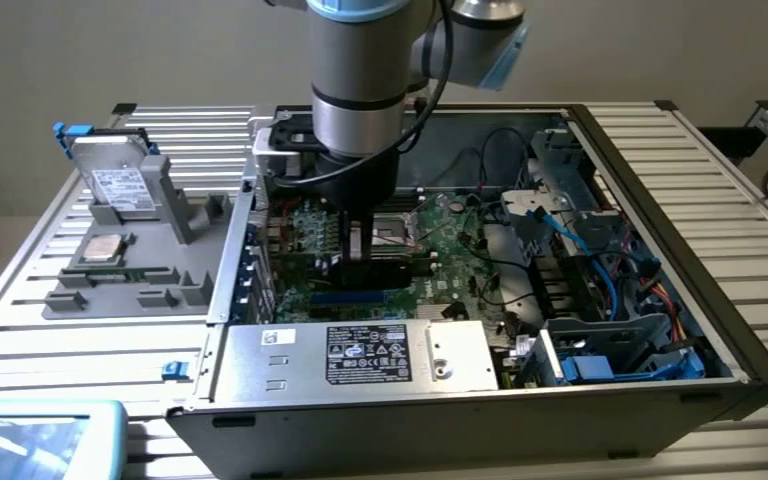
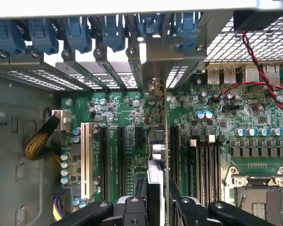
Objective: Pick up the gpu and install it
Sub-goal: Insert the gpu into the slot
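Gripper (image 2: 156, 190) is down inside the open pc case (image 1: 651, 170), fingers (image 2: 141, 200) closed narrow on the gpu (image 2: 155, 162); card is pinched by its flat faces so it sits edge-on to the wrist view, which looks right for dropping an edge connector into a slot; in the exterior view the gpu (image 1: 398, 268) shows as a dark slab just beside the gripper (image 1: 357, 258), upright over the motherboard (image 1: 471, 245); wrist view puts it in line with the black expansion slots (image 2: 121, 155), between the white slot (image 2: 85, 162) and the memory slots (image 2: 203, 160) next to the cpu socket (image 2: 259, 200); far end of the card points at the rear slot openings under the blue latches (image 2: 80, 33), sensible since the bracket has to land there; cannot tell whether the card's lower edge touches a slot or hangs apart from it, the card hides its own contact line; my read: insertion step, card aligned, seating not confirmed; hard drive (image 1: 117, 180) stands on the grey fixture (image 1: 131, 270) outside the case, well apart; red and black wires (image 2: 262, 66) run near the rear ports, off to one side of the card.
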